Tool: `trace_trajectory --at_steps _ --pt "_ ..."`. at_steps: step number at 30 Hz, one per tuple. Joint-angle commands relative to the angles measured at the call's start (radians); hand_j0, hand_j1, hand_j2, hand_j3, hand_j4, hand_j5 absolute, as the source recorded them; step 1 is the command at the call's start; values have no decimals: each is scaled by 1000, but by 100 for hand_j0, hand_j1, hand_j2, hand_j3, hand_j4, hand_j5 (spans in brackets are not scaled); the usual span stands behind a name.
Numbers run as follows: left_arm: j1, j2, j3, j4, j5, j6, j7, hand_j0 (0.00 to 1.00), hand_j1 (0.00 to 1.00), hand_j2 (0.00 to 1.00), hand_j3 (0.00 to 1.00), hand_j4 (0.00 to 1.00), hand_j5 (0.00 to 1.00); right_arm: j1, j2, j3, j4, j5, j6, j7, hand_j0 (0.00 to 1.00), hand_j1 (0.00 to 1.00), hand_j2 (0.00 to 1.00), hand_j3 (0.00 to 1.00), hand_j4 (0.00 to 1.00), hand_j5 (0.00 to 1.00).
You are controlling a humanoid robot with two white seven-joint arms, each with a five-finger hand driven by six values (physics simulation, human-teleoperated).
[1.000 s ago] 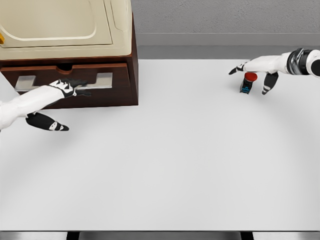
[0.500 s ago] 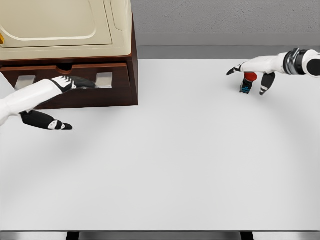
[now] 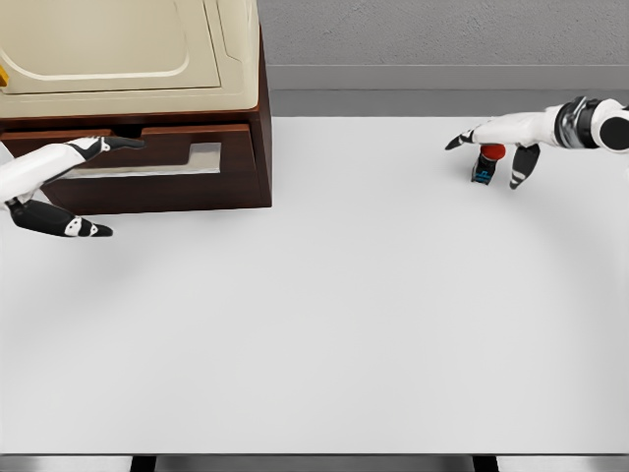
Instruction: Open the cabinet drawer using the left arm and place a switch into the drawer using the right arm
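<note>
A dark brown cabinet (image 3: 251, 108) stands at the table's back left with a cream appliance on top. Its drawer front (image 3: 167, 187) carries a pale strip and has a notch (image 3: 128, 131) at its top edge. My left hand (image 3: 103, 182) is open; its fingers stretch right to just below that notch, and the thumb hangs below in front of the drawer. I cannot tell whether they touch. At the back right a small switch (image 3: 484, 163) with a red button stands on the table. My right hand (image 3: 488, 143) hovers over it, fingers spread to either side, not closed on it.
The cream appliance (image 3: 118, 49) covers the cabinet top. The white table (image 3: 324, 315) stretches wide between cabinet and switch, with its front edge near the bottom of the view. A grey wall runs behind.
My left hand has moved up and to the left, from the drawer's pale strip to its top edge. The right hand shifted slightly over the switch.
</note>
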Motion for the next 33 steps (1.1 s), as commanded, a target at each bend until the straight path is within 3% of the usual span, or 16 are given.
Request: trace_trajectory --at_steps 1,5,8,12,16,22,26,33 --pt "0 17 -4 1 15 33 0 96 96 96 96 96 96 0 1 -3 5 2 2 0 100 100 100 100 100 100" --pt "2 100 -4 -85 44 79 0 95 95 95 95 95 95 -2 2 -5 5 6 2 0 100 100 100 100 100 100" --pt "-2 153 -5 -88 95 79 0 95 95 95 95 95 95 -3 4 -5 5 6 2 0 100 100 100 100 100 100" --pt "-8 159 -7 -74 122 80 0 94 94 94 94 94 94 -15 11 -5 23 6 2 0 100 100 100 100 100 100" --pt "-37 159 -74 -73 119 113 0 94 94 94 94 94 94 -17 13 -5 25 15 2 0 100 100 100 100 100 100" --pt "-38 149 -91 -71 118 113 0 94 94 94 94 94 94 -26 24 -5 48 23 2 0 100 100 100 100 100 100" --pt "-51 142 -93 -27 118 113 0 94 94 94 94 94 94 -29 31 -3 63 23 2 0 100 100 100 100 100 100" --pt "-87 120 -151 -13 113 113 0 94 94 94 94 94 94 -37 30 -6 62 23 2 0 100 100 100 100 100 100"
